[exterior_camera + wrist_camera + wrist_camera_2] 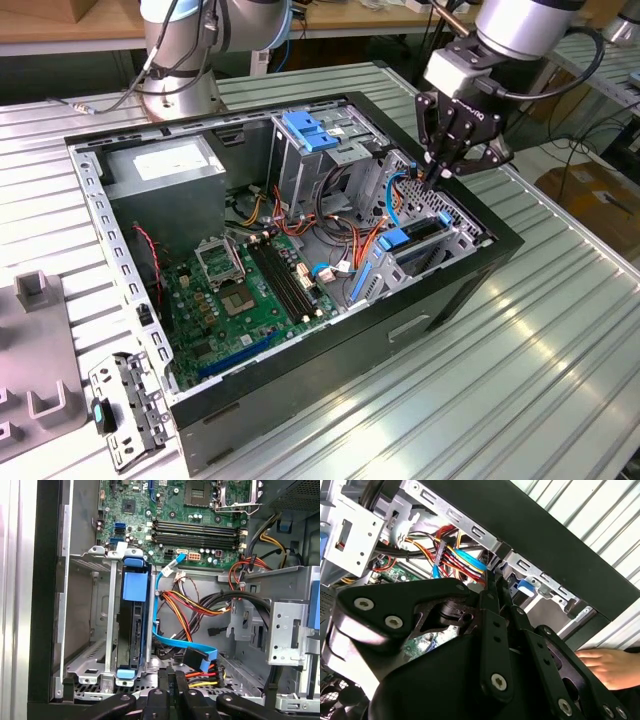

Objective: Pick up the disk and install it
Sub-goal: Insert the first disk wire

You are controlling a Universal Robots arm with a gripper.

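Observation:
The disk (131, 630) stands on edge in the lower metal drive bay (82, 662) of the open computer case (480, 270). Its dark body sits between blue plastic rails. In the exterior view the disk (420, 232) lies in that bay at the case's right end. My gripper (437, 180) hovers just above and behind the bay, fingers nearly closed, most likely with something thin between them. In the first wrist view the gripper (174, 680) is beside the disk's end, close to a blue data cable (185, 647) and a black power plug (210, 672). The second wrist view has the gripper (495, 587) over the wiring.
A green motherboard (245, 290) covers the case floor, with a grey power-supply box (165, 170) at the exterior view's left. An upper drive cage with a blue tab (310, 132) stands mid-case. Loose cables (200, 605) cross between cages. A person's hand (602, 665) rests outside the case. A second arm's base (180, 60) stands behind.

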